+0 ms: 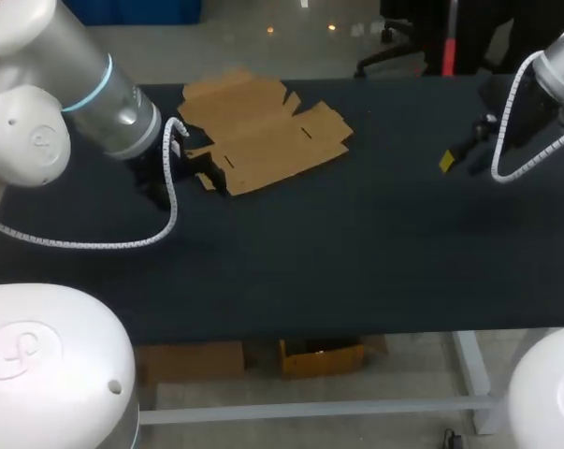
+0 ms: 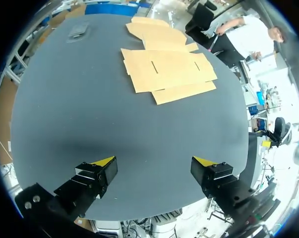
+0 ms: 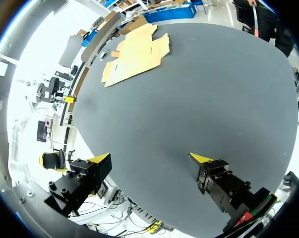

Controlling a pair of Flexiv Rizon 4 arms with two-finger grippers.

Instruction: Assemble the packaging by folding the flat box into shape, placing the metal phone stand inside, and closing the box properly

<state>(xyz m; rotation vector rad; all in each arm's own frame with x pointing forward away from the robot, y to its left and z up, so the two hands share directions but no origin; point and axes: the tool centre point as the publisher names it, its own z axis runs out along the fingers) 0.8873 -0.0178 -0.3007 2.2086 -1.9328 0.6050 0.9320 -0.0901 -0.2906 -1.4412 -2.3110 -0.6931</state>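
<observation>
The flat brown cardboard box lies unfolded on the black table, at the back left. My left gripper sits just left of the box, mostly hidden under its own arm. In the left wrist view this gripper stands open and empty, with the box well ahead of it. My right gripper hovers at the table's back right, far from the box. Its wrist view shows the right gripper open with nothing between the fingers, the box far ahead. A small grey flat object lies beyond the box; I cannot tell whether it is the phone stand.
White coiled cables hang from both arms, the left one looping in the air above the table. Bare black cloth stretches across the middle and front of the table.
</observation>
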